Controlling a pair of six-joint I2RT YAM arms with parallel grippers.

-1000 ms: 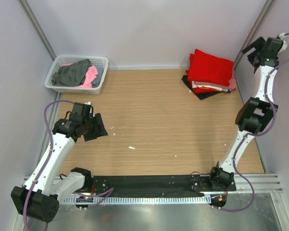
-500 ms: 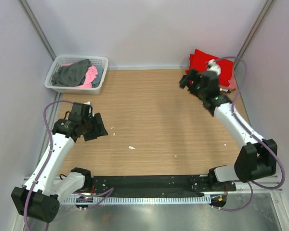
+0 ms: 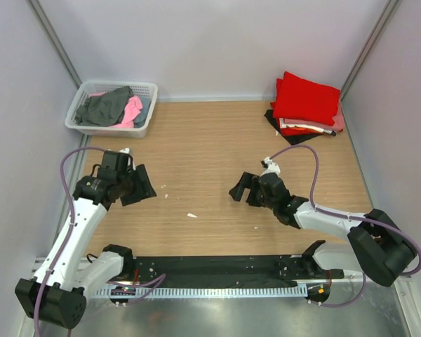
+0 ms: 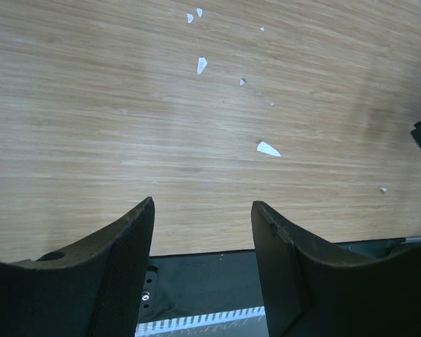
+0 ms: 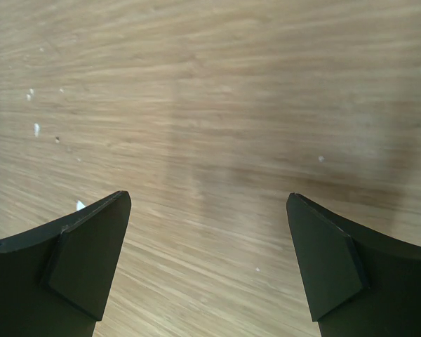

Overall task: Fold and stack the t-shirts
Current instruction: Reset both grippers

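A stack of folded t-shirts (image 3: 307, 98) lies at the back right, a bright red one on top, with salmon-pink and black layers under it. A crumpled grey t-shirt (image 3: 105, 105) and a pink t-shirt (image 3: 132, 111) lie in the white basket (image 3: 146, 87) at the back left. My left gripper (image 3: 142, 188) is open and empty over the left part of the table; the left wrist view (image 4: 202, 207) shows bare wood and the black base plate between its fingers. My right gripper (image 3: 240, 191) is open and empty, low over the table's middle, with bare wood between its fingers in the right wrist view (image 5: 207, 203).
Small white scraps (image 3: 191, 215) lie on the wooden table between the grippers. Grey walls close in the table on the left, back and right. A black base plate (image 3: 217, 267) runs along the near edge.
My right arm has swung from high at the back right, past the stack, down to the table's middle. My left arm has barely moved. The shirts have not moved.
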